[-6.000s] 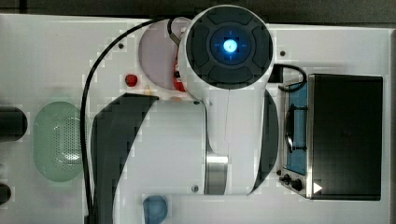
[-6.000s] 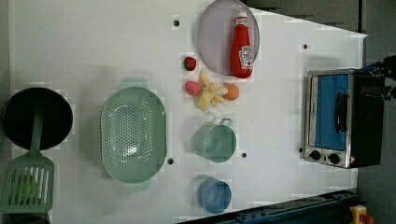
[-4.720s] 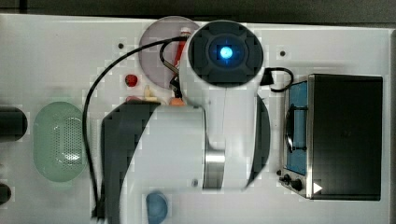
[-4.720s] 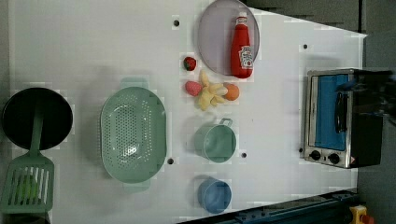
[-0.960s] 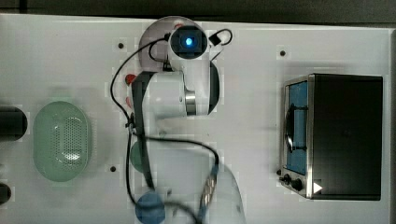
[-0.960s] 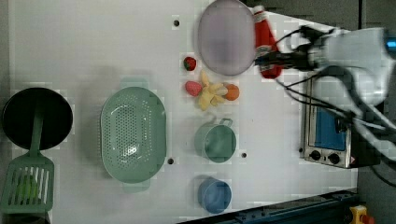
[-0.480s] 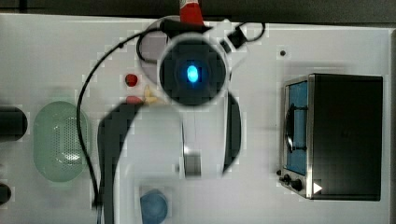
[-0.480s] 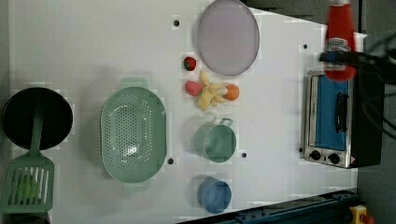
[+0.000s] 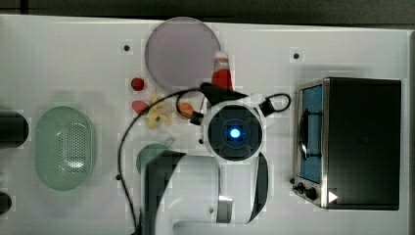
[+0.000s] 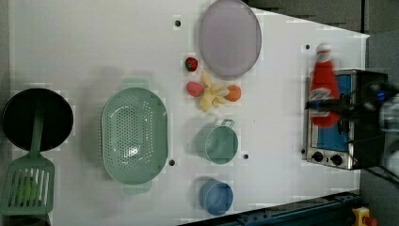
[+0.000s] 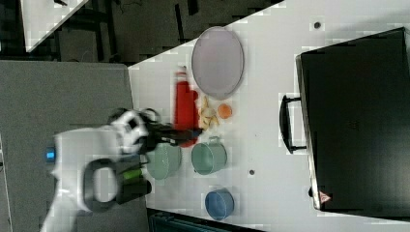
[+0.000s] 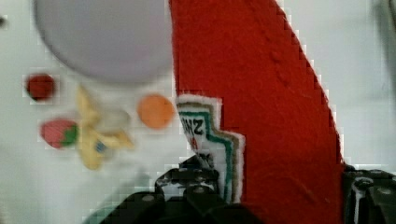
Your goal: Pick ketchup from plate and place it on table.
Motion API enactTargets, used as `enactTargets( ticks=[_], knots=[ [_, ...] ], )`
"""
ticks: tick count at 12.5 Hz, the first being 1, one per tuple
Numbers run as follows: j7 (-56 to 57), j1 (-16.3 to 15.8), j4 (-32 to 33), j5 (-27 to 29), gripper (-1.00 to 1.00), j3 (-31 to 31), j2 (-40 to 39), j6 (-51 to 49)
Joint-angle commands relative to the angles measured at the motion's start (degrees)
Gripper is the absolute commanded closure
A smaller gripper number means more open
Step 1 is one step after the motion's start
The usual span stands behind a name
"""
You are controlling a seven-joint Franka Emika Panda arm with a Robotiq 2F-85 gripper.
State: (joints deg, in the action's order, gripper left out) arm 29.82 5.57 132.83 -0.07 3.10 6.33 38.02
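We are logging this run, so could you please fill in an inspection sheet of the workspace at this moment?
Surface: white table with small dark screw holes.
Job's things: ketchup is off the plate, which lies bare; the bottle is held in the air.
Clutter: green perforated basket, green cup, blue cup, strawberries, banana, orange piece, black pan, green spatula, toaster oven.
Grippers: tool is closed on the ketchup's lower body.
Cables: black cable loops from the wrist down along the arm.
Surroundings: dark floor beyond the table edge; a red button at the frame.
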Motion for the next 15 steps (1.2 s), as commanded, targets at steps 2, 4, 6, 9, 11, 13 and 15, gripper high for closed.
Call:
enactTargets(
  ticks=[2,4,6,9,11,13,15],
  knots=[
    [-5.77,1.13,6.32,0.11,-0.3,0.28,-6.89,9.69],
    [-5.78,1.11,6.36,0.11,-0.3,0.3,-11.51,14.08],
    [-5.76,1.1,6.31,0.1,-0.3,0.29,-15.53,18.09],
    [-5.76,1.08,6.91,0.1,-0.56,0.31,-18.84,23.3],
    [-5.76,0.98,6.92,0.1,-1.0,0.62,-18.57,23.61],
    [-5.83,0.97,6.08,0.11,-1.0,1.14,-16.48,22.02],
    [-10.18,0.98,3.81,0.34,-1.0,1.44,-12.77,17.05]
  ],
)
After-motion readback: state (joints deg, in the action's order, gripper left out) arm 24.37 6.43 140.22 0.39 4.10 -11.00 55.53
